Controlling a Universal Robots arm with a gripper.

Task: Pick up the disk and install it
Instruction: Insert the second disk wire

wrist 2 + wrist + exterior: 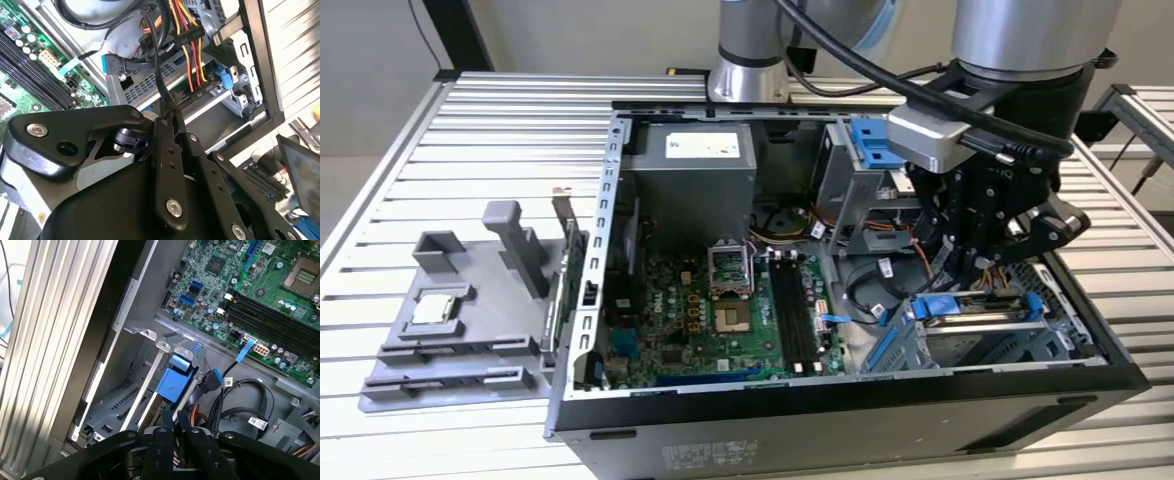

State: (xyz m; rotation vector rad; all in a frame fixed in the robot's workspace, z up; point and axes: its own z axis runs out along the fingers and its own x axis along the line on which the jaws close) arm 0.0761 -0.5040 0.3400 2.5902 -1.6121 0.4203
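Observation:
The disk (983, 308) stands on edge in the drive bay at the front corner of the open computer case (854, 385), on the exterior view's right. Its blue rail bracket (172, 382) frames it, and its grey perforated side (160, 82) shows among cables. My gripper (970, 280) hangs directly above the disk. The black fingertips (172, 424) are pressed together with nothing between them. In the second wrist view my gripper (167, 116) ends close to a black cable (159, 70).
Orange, yellow and red power wires (192, 50) and black data cables (235, 395) crowd the bay. The motherboard (720, 310) fills the case floor, with a power supply (694, 165) behind. A grey fixture (467, 320) holding a small square chip (434, 308) stands beside the case.

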